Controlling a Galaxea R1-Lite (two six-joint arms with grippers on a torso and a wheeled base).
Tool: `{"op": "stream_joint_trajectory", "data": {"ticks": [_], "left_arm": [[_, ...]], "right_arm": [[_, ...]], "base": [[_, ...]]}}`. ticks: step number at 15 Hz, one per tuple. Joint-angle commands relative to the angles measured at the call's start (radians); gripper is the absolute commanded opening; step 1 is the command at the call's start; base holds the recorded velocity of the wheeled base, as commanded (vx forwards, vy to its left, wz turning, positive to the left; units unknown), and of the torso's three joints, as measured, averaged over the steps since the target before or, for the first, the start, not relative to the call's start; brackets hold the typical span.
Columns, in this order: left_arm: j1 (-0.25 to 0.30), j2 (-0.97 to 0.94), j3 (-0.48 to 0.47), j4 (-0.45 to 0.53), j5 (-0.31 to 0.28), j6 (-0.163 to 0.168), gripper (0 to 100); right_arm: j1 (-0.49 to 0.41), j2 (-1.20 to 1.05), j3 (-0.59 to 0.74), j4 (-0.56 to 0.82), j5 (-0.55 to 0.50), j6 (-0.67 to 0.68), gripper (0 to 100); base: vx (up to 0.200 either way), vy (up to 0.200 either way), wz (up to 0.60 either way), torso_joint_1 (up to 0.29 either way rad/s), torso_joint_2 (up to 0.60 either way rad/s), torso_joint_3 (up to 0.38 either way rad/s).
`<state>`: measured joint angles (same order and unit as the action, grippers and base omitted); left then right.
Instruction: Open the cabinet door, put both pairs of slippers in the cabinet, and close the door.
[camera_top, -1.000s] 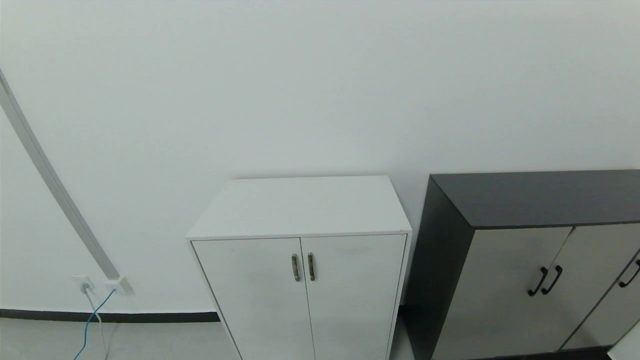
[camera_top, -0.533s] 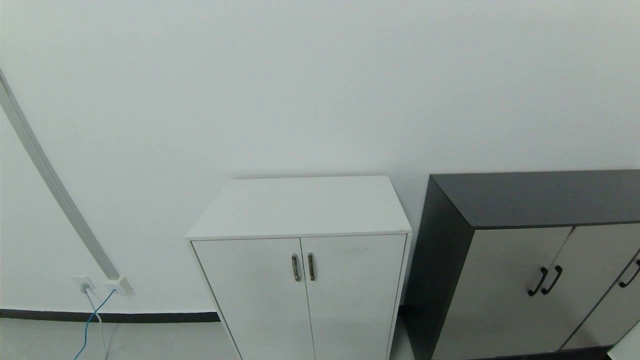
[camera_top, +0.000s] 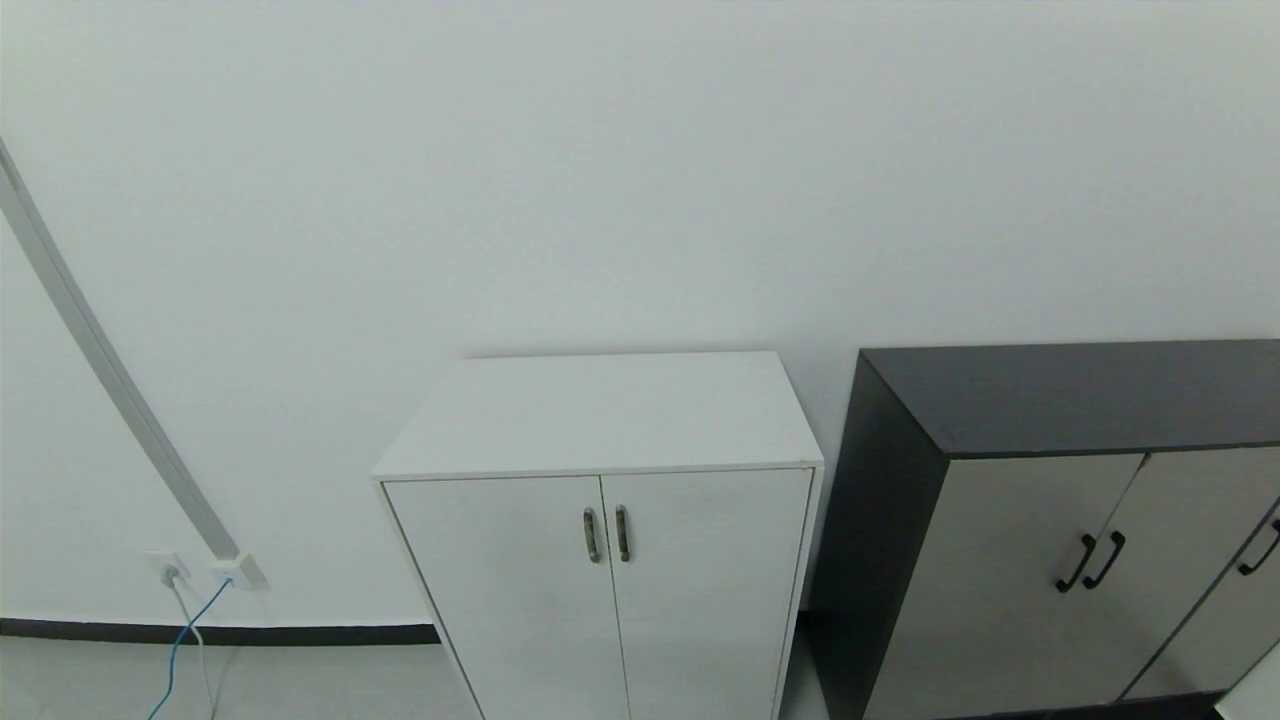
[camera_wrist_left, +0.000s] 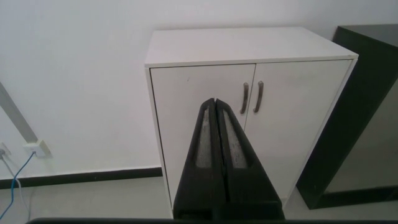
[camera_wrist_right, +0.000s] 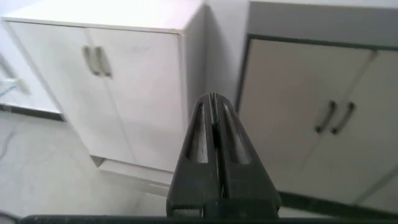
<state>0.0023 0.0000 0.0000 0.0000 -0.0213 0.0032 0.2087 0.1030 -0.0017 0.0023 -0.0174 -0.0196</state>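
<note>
White cabinet (camera_top: 600, 420) is set against the wall (camera_top: 640, 150), doors (camera_top: 510, 580) shut. Stiff, light panels are expected, so the slim handle (camera_top: 591, 535) at the seam should be gripped. Left gripper (camera_wrist_left: 215, 101) and right gripper (camera_wrist_right: 213, 96) are pinched closed, empty.

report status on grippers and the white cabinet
Left gripper shut, right gripper shut, both empty. White cabinet doors closed, handles untouched. Dark cabinet alongside, not blocking.

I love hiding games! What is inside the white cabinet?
Its inside cannot be seen: both doors of the white cabinet are shut, their two handles side by side at the middle seam.
</note>
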Motion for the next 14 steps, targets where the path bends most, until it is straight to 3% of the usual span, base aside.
{"op": "stream_joint_trajectory", "data": {"ticks": [1, 6, 8, 14], "left_arm": [[0.001, 0.000, 0.000, 0.000, 0.000, 0.000, 0], [0.001, 0.000, 0.000, 0.000, 0.000, 0.000, 0], [0.001, 0.000, 0.000, 0.000, 0.000, 0.000, 0], [0.001, 0.000, 0.000, 0.000, -0.003, 0.008, 0]], "right_arm": [[-0.092, 0.034, 0.000, 0.001, -0.001, -0.002, 0], [-0.140, -0.008, 0.000, -0.001, -0.006, 0.010, 0], [-0.204, -0.017, 0.000, -0.001, -0.004, 0.007, 0], [-0.213, -0.100, 0.000, -0.002, 0.005, 0.024, 0]], "base": [[0.000, 0.000, 0.00, 0.000, 0.00, 0.000], [0.000, 0.000, 0.00, 0.000, 0.00, 0.000], [0.000, 0.000, 0.00, 0.000, 0.00, 0.000], [0.000, 0.000, 0.00, 0.000, 0.00, 0.000]]}}
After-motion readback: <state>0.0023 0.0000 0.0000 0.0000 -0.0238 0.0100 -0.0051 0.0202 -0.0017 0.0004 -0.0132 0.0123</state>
